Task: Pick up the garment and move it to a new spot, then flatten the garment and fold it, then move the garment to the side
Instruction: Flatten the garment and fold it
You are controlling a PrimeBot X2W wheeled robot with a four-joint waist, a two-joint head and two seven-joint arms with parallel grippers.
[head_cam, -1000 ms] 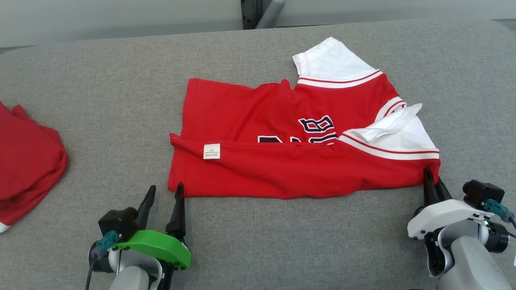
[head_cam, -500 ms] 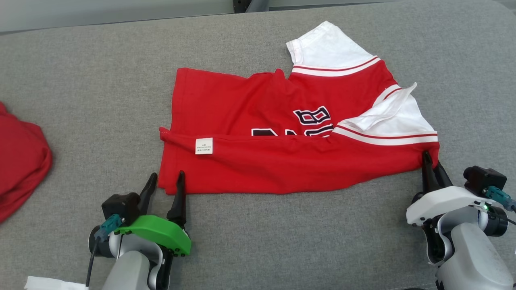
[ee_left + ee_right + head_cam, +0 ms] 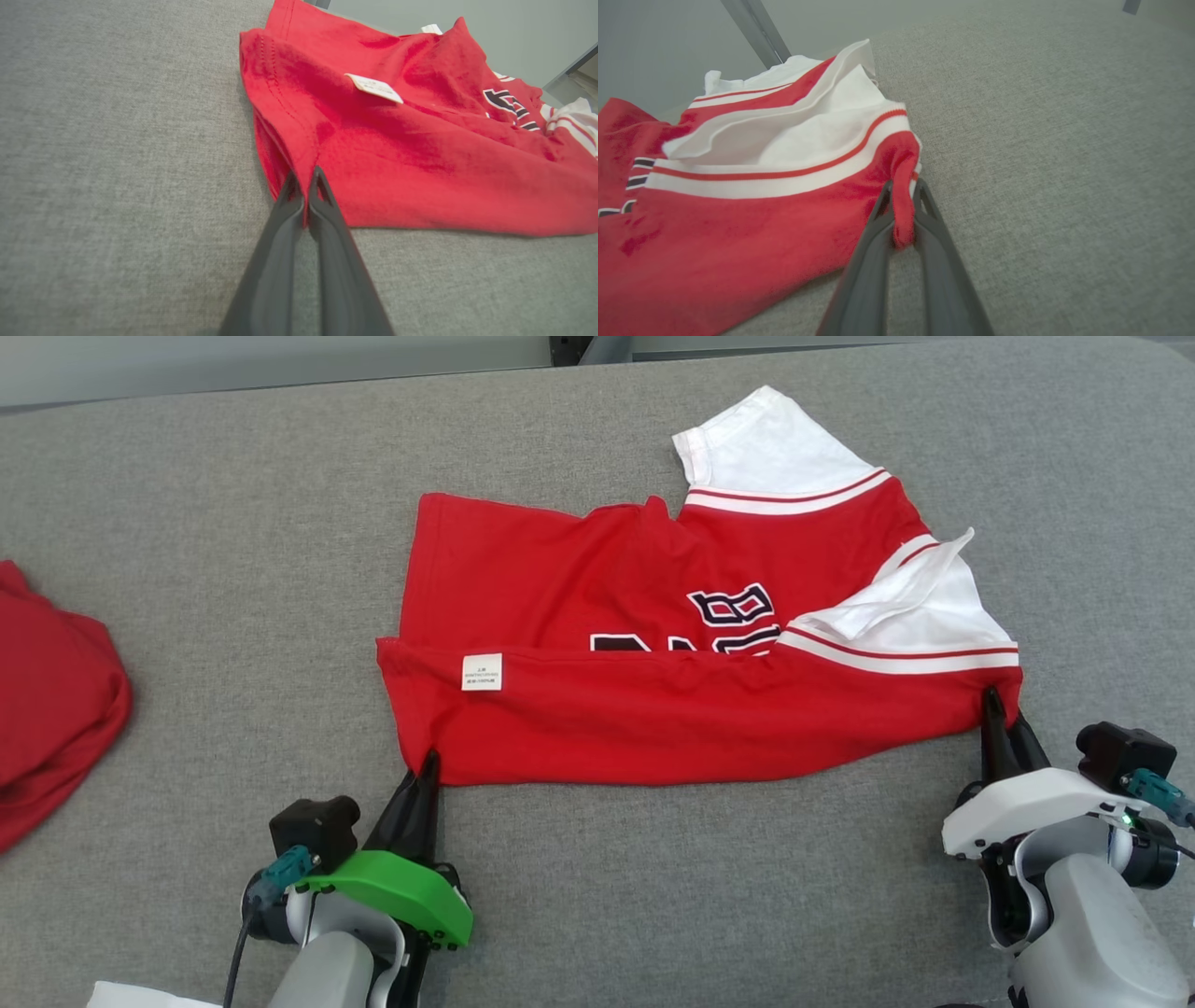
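head view: red-and-white garment (image 3: 653, 728) is lying half folded mid grey fabric surface (image 3: 233, 569), left gripper (image 3: 428, 767) is pinching its near left corner, right gripper (image 3: 995, 707) is pinching its near right corner. left wrist view: left gripper is clamping the red hem edge. right wrist view: right gripper is clamping a red fold beside the white stripe.

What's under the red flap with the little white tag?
More of the jersey lies under the flap; dark letters peek out above its edge. Their lower parts are covered, so the word cannot be read.
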